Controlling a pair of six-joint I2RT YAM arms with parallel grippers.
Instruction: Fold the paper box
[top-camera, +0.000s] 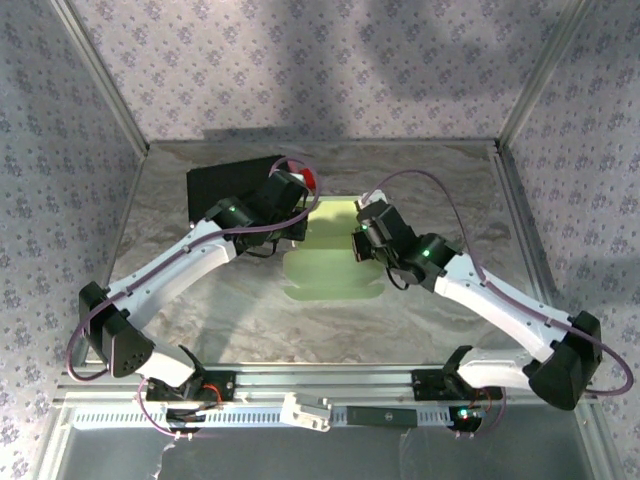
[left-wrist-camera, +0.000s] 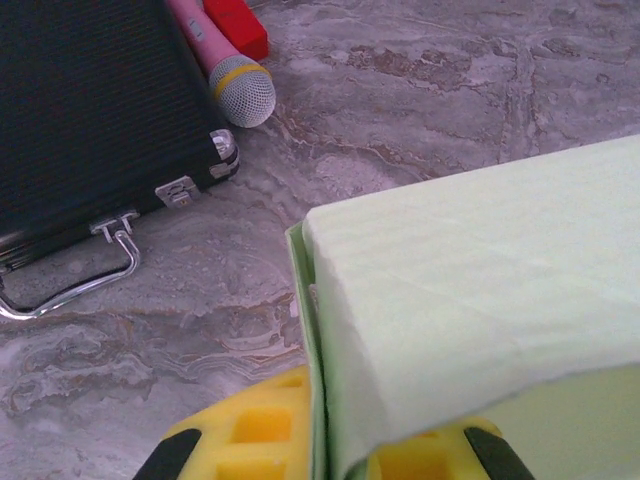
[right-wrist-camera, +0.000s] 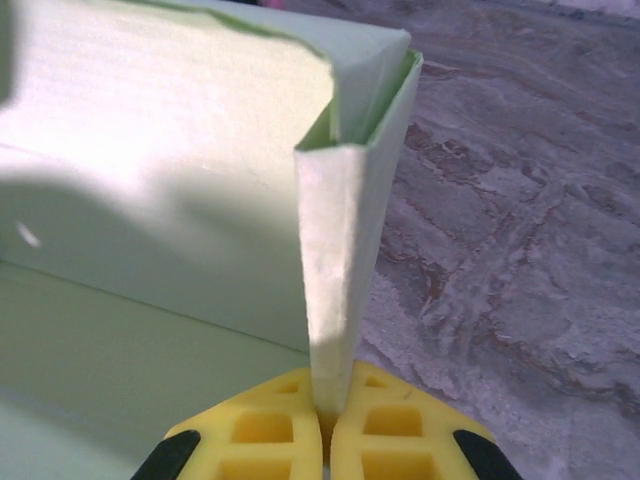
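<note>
Clamping walls of the paper box (top-camera: 330, 268), left end effector (left-wrist-camera: 322, 445) closed, right end effector (right-wrist-camera: 328, 412) closed

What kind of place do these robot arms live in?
Probably a small robot test booth: a left arm and right arm mounted on a metal rail, a marble-look table, and patterned walls in a metal frame close around it.

Lab-style robot test cell, aluminium frame posts (top-camera: 100, 72), patterned backdrop walls (top-camera: 300, 60), marble-look tabletop (top-camera: 250, 325), slotted mounting rail (top-camera: 330, 378) at the near edge
</note>
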